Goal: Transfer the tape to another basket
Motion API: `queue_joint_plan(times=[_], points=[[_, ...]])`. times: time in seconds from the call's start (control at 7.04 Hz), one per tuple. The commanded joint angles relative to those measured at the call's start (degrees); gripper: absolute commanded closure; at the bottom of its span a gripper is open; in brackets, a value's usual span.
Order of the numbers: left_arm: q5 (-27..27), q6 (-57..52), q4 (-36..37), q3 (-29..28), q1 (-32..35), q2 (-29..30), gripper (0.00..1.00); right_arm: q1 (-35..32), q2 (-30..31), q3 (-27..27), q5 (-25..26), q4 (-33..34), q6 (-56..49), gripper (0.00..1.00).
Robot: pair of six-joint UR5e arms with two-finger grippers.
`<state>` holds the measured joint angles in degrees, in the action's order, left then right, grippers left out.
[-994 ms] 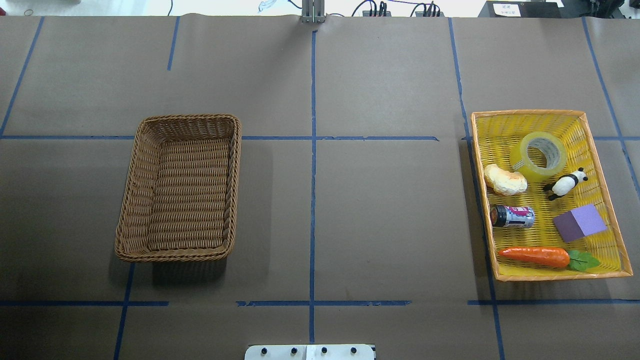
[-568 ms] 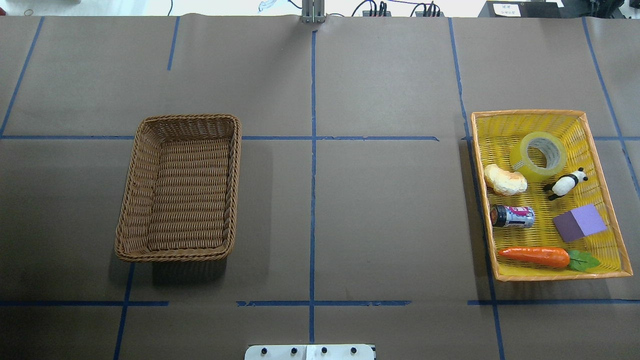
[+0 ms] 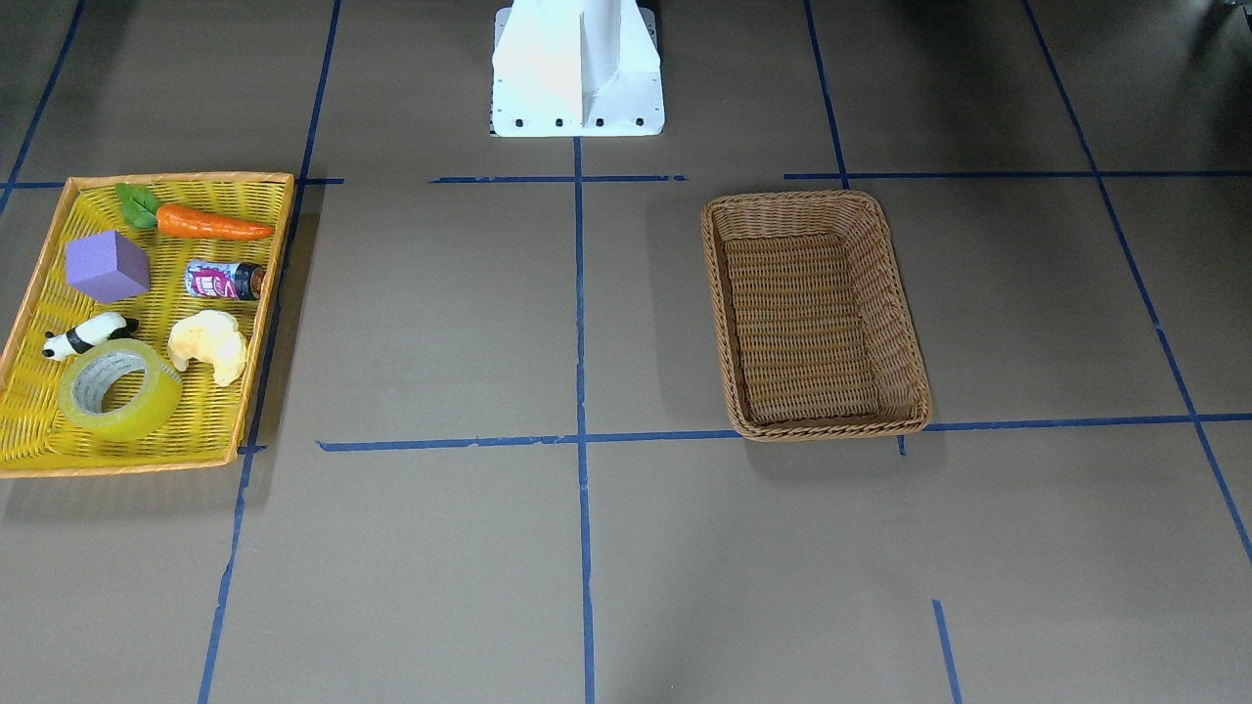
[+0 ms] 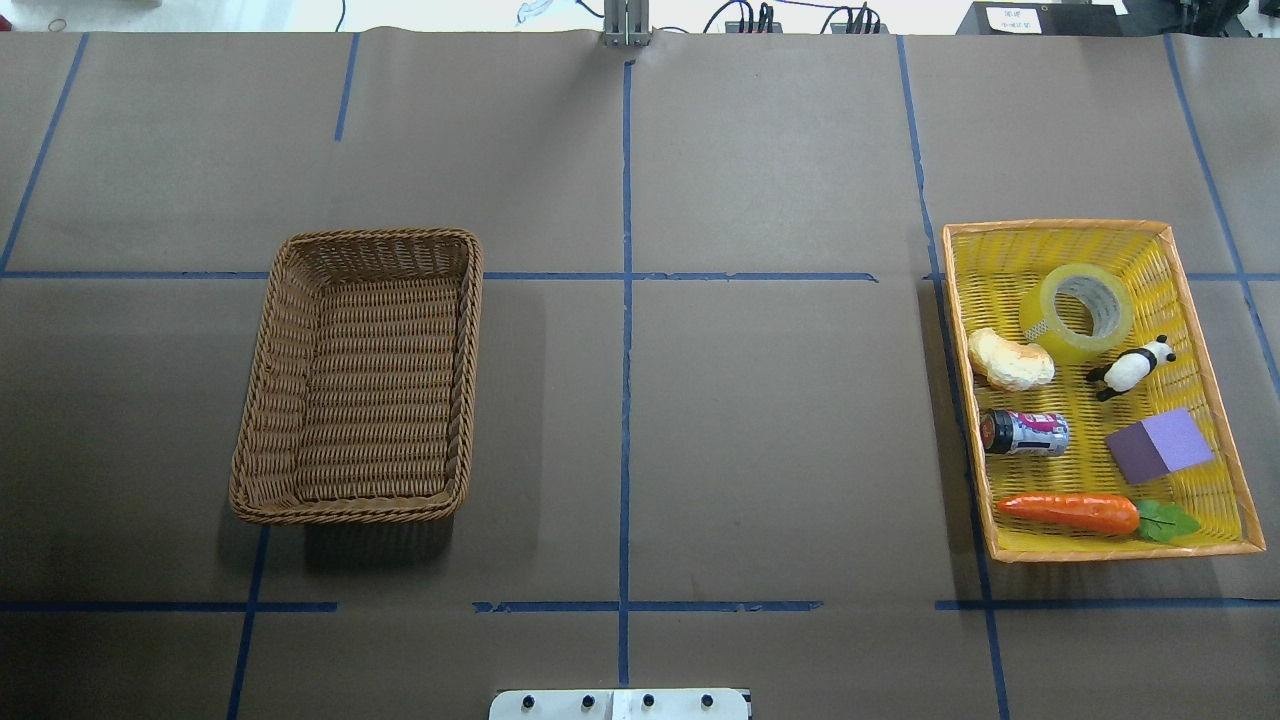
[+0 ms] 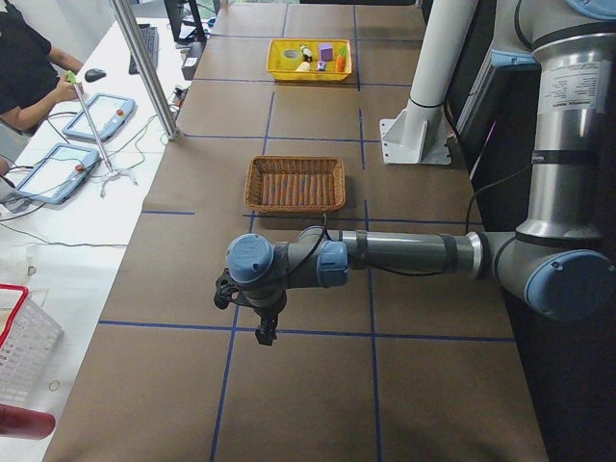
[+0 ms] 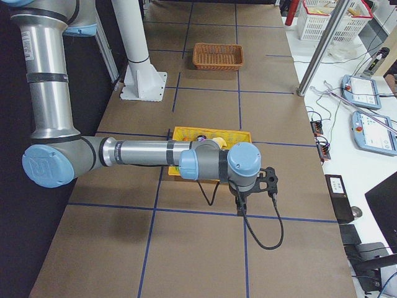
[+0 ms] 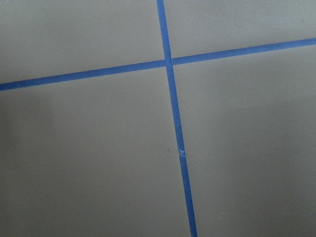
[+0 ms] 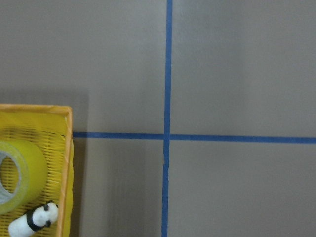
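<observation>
- Your tape (image 4: pixel 1078 312) lies flat, core hole up, in the far part of the yellow tray (image 4: pixel 1055 225), on the robot's right side of the surface (image 4: pixel 760 430).
- In that tray the croissant toy (image 4: pixel 1010 360) sits just beside the tape. The panda figure (image 4: pixel 1130 368) is close on its other side, nearer the robot.
- Further toward the robot in the same tray you have a small can (image 4: pixel 1027 433) on its side, a purple cube (image 4: pixel 1160 446) and a toy carrot (image 4: pixel 1070 512).
- The wicker basket (image 4: pixel 378 237) stands on the robot's left side, well apart from the tray, with only its woven floor showing inside.
- The left pincer (image 5: pixel 262 334) hangs off the near arm in the left side view. It is above a crossing of blue tape lines, out past the basket's end. You cannot tell from here whether it is wide or narrow.
- The right pincer (image 6: pixel 240 205) appears only in the right side view. It seems to point down at bare surface just outside the tray's end. You cannot tell its spread either.
- The right wrist camera catches the tray's corner at its left edge, with part of the tape and the panda inside.
- Neither pincer touches the tape or the basket.
</observation>
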<state>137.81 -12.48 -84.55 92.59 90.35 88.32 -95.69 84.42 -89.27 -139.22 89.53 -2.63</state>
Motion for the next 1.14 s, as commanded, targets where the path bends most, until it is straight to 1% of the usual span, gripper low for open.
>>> queue_joint_plan(times=[0.0,0.43,0.57,0.85,0.99], points=[[0.0,0.1,0.0,0.0,0.0,0.2,0.0,3.0,-2.6,-1.1,2.4,-0.3,0.3,0.0],[0.0,0.1,0.0,0.1,0.0,0.4,0.0,9.0,-2.7,-2.1,2.5,-0.4,1.0,0.0],[0.0,0.1,0.0,0.1,0.0,0.4,0.0,10.9,-2.7,-3.2,2.5,-2.5,4.3,0.0],[0.0,0.1,0.0,0.1,0.0,0.4,0.0,15.9,-2.4,-4.0,2.3,-12.0,17.9,0.0],[0.0,0.1,0.0,0.0,-0.1,0.4,0.0,18.2,-2.4,-4.0,2.4,-14.1,20.8,0.0]])
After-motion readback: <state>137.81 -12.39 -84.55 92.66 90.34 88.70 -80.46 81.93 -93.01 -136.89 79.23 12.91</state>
